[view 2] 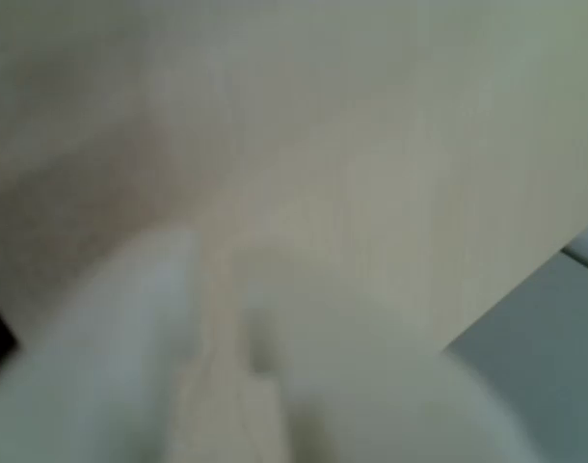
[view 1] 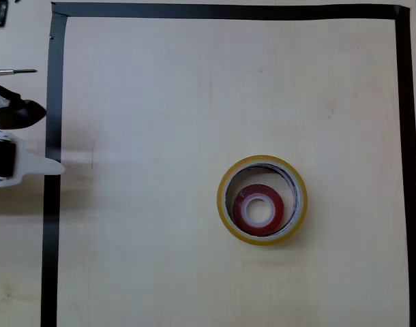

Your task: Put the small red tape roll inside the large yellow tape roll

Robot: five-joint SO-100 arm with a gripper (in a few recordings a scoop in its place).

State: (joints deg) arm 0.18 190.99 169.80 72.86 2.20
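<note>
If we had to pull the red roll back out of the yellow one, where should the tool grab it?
Probably from straight above, one finger in the small red tape roll's white core hole and one outside its upper wall. It lies flat inside the large yellow tape roll, pressed toward the bottom in the overhead view, so the free gap is at the top.

Small red tape roll [view 1: 260, 211] lies flat inside large yellow tape roll [view 1: 225, 204], lower side.

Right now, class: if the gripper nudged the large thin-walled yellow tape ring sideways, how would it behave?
The large thin-walled yellow tape ring lies flat, so it would probably slide, not roll. The small glossy red tape roll sits inside, likely dragged along. Its thin wall may flex slightly.
</note>
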